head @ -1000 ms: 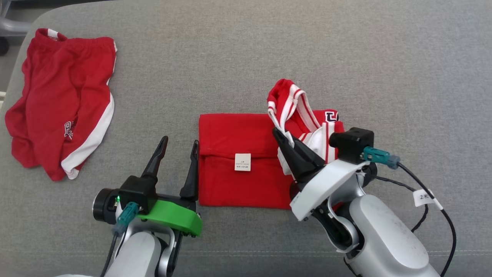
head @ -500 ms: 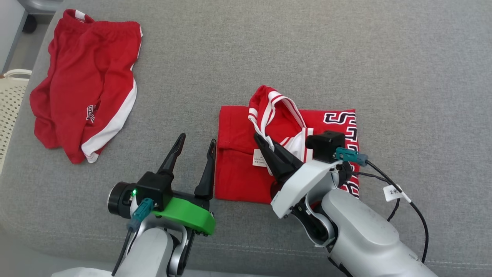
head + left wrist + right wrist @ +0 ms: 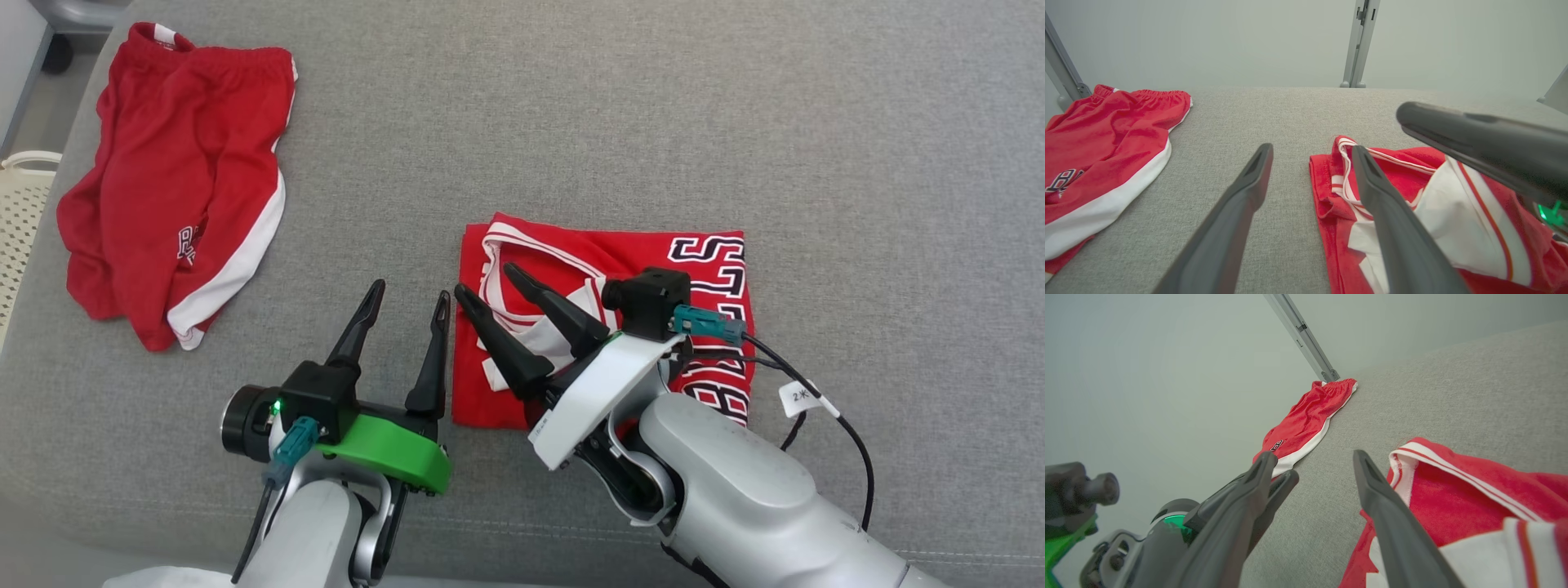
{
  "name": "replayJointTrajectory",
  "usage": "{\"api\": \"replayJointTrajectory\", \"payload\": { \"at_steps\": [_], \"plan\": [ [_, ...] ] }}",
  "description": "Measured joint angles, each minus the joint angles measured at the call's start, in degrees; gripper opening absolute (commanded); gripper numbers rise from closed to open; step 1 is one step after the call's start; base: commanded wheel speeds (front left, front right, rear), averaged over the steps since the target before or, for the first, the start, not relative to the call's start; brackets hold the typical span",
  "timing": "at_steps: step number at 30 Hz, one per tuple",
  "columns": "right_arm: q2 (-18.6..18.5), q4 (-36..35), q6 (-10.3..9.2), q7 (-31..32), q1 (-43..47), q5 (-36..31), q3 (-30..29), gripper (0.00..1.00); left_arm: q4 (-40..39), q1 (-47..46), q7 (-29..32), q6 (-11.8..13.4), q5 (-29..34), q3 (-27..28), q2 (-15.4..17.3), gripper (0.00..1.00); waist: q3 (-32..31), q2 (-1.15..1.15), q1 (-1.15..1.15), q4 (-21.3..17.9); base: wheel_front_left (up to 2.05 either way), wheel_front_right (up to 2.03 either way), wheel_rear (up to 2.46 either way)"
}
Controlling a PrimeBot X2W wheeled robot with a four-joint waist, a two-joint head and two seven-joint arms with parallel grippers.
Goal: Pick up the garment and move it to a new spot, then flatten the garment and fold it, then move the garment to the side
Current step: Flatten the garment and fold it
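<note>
The garment (image 3: pixel 620 253), a red jersey with white stripes and black lettering, lies folded in a rough square on the grey cushion (image 3: pixel 653 122). Its white-trimmed edge (image 3: pixel 1453 490) rests flat on top. My right gripper (image 3: pixel 484 278) hovers open over the garment's left part with nothing between its fingers; in the right wrist view it (image 3: pixel 1314 454) reaches past the trimmed edge. My left gripper (image 3: pixel 410 290) stands open just left of the garment, holding nothing. In the left wrist view it (image 3: pixel 1311 148) straddles the garment's (image 3: pixel 1412 163) left border, with a right finger (image 3: pixel 1474 134) above.
Red shorts (image 3: pixel 171 180) with a white side stripe lie crumpled at the cushion's far left, also in the wrist views (image 3: pixel 1106 130) (image 3: pixel 1306 416). A white basket (image 3: pixel 20 212) sits beyond the left edge. A tagged cable (image 3: pixel 804 400) trails from my right wrist.
My right gripper has opened and let go of the striped edge, which has dropped flat onto the folded garment. The head camera shifted early on; my left gripper stayed open.
</note>
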Motion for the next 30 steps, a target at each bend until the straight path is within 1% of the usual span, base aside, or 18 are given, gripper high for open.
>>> {"api": "replayJointTrajectory", "payload": {
  "at_steps": [4,6,8,11,15,16,17,23,28,30],
  "plan": [
    [0.00,-5.65,0.00,-0.34,0.10,0.00,-0.13,1.00,-0.08,0.21,0.00,0.20,0.18,0.87,0.16,1.00,-0.50,0.00,0.00,-1.09,0.00,0.00,0.00],
    [-0.15,-8.93,0.01,-0.41,0.93,-0.58,-1.46,1.00,-0.09,0.60,0.00,0.24,0.33,1.25,0.36,1.00,-0.90,0.00,0.00,-1.65,0.00,0.00,0.00],
    [-1.27,-12.67,0.01,-0.43,2.31,-2.59,-4.90,1.00,-0.21,0.82,0.00,0.42,0.43,1.68,0.59,1.00,-1.35,0.00,0.00,-2.24,0.00,0.00,0.00],
    [-3.93,-17.06,0.01,-0.58,5.50,-7.47,-12.13,1.00,-1.00,0.97,0.00,0.89,0.80,2.45,1.27,1.00,-2.11,0.00,0.00,-3.05,0.00,0.00,0.00],
    [-5.45,-20.96,0.00,-0.59,10.76,-12.51,-21.11,1.00,-1.98,1.45,0.00,1.59,1.14,3.59,2.34,1.00,-3.13,0.00,0.00,-4.09,0.00,0.00,0.00],
    [-5.72,-21.57,0.00,-0.59,11.89,-13.54,-22.98,1.00,-2.19,1.78,0.00,1.77,1.25,3.83,2.52,1.00,-3.41,0.00,0.00,-4.31,0.00,0.00,0.00],
    [-5.72,-21.57,0.00,-0.59,11.89,-13.54,-22.98,1.00,-2.19,1.78,0.00,1.77,1.25,3.83,2.52,1.00,-3.41,0.00,0.00,-4.31,0.00,0.00,0.00],
    [-6.83,-23.47,0.00,-0.59,18.19,-20.54,-33.26,1.00,-3.57,3.07,0.00,2.75,1.48,5.63,4.01,1.00,-5.29,0.00,0.00,-5.53,0.00,0.00,0.00],
    [-8.57,-22.82,0.01,-0.58,22.62,-26.83,-38.80,1.00,-4.98,4.52,0.00,3.90,1.48,7.15,5.02,1.00,-6.99,0.00,0.00,-6.26,0.00,0.00,0.00],
    [-8.57,-22.46,0.00,-0.59,24.35,-28.53,-40.22,1.00,-5.37,5.21,0.00,4.28,1.47,7.64,5.41,1.00,-7.68,0.00,0.00,-6.45,0.00,0.00,0.00]
  ]
}}
